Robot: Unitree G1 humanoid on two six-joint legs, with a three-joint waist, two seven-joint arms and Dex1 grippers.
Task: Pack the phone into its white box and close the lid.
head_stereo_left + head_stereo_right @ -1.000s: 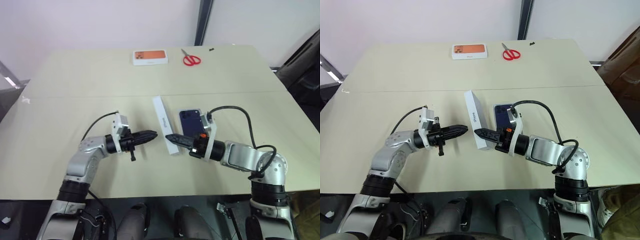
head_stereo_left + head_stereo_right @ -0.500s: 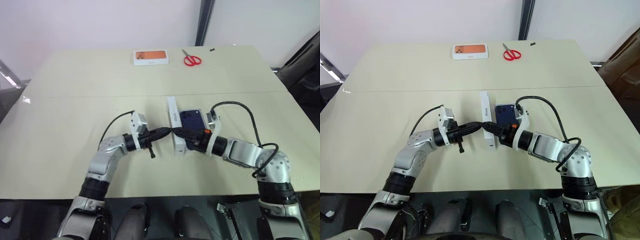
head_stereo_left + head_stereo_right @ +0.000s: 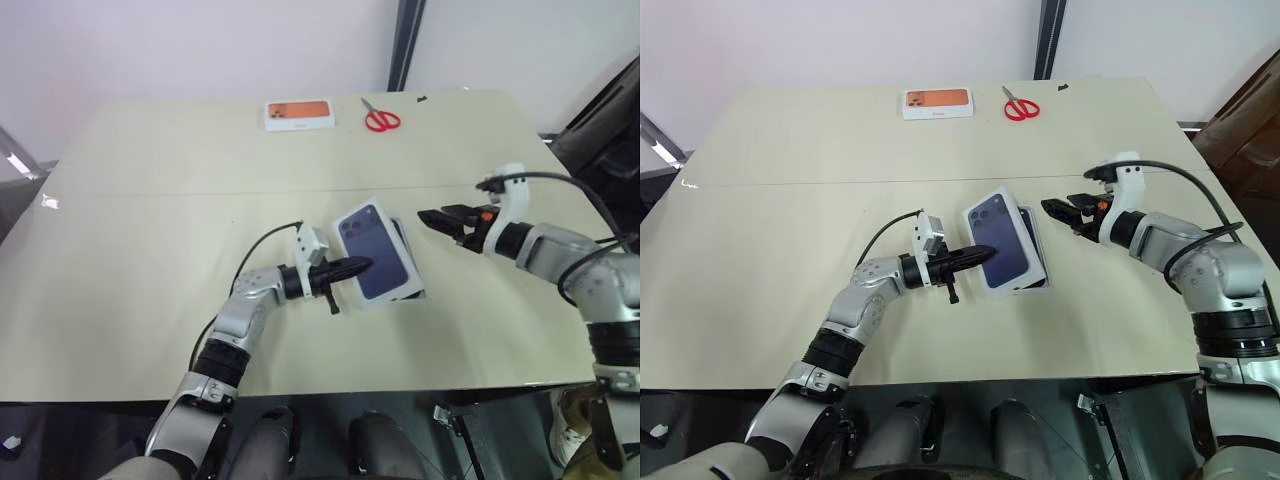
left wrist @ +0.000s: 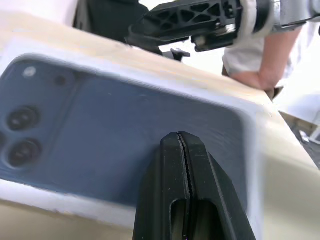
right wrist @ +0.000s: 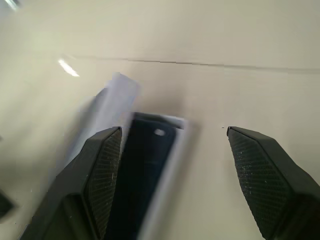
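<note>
The lid [image 3: 380, 250], white with a dark blue phone print facing up, lies slightly askew over the white box [image 3: 417, 292] at the table's middle. The phone is almost wholly hidden beneath it; a dark strip [image 3: 399, 233] shows along the lid's right edge. My left gripper [image 3: 362, 265] is shut, and its tip rests on the lid's near-left part; the left wrist view has the shut fingers [image 4: 178, 150] against the print. My right gripper [image 3: 428, 216] hangs open to the right of the box, apart from it, pointing at it. Between its fingers [image 5: 102, 165] I see part of the dark phone in the box.
A white box with orange print [image 3: 299, 114] and red scissors [image 3: 382, 120] lie at the table's far edge. The beige table [image 3: 150, 250] has a seam across its middle. A person's arm [image 4: 250, 60] shows beyond the table in the left wrist view.
The lid stood on edge beside the box; now it lies flat over it. My right gripper let go, opened and drew off to the right. My left gripper moved right onto the lid.
</note>
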